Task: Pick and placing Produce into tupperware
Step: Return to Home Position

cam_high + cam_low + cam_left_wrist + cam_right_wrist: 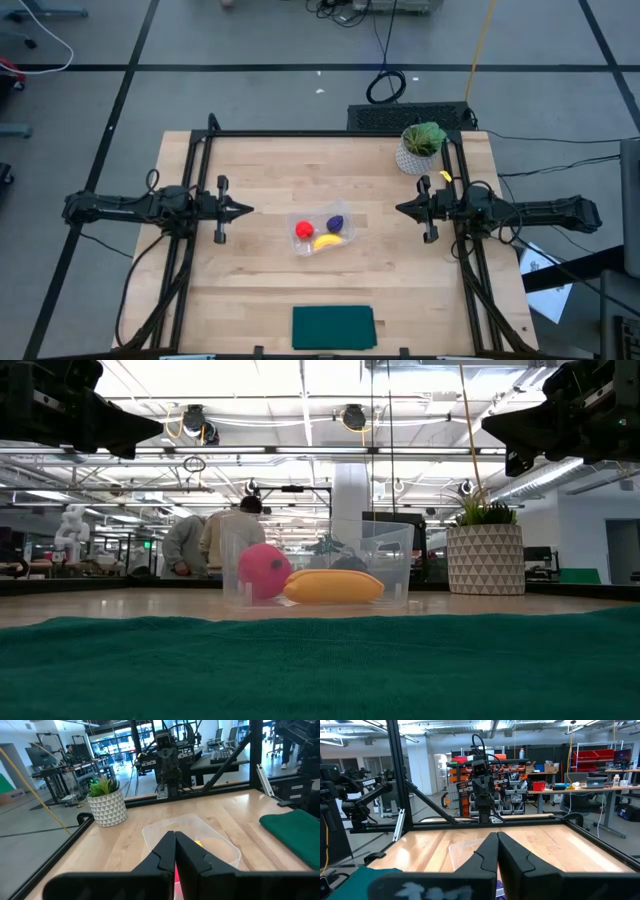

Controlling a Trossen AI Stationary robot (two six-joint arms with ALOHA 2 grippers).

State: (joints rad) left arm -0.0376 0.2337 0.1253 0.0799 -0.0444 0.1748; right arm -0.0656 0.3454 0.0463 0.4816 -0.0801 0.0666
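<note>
All three pieces are sitting inside the tub (322, 232), near the middle of the bench (250, 170). The red piece (304, 230) is on the side toward the left arm, the banana (328, 241) is just beside it on the mat side, and the purple lump (336, 222) is on the plant side. From bench height the red piece and the banana rest side by side on the tub floor, and the purple lump barely shows behind the banana. Neither arm is holding anything. The left gripper (245, 210) hangs above the bench, well apart from the tub on its left and pointing at it, with its fingers (162, 857) pressed together and no gap. The right gripper (402, 208) on the opposite side is the same, fingers (487, 855) closed up tight and empty. Both sit clearly higher than the tub. The plant (420, 148) stands in the far corner near the right arm, and the mat (333, 327) lies flat at the near edge, apart from the tub. A couple of people (215, 540) stand in the room beyond the bench.
</note>
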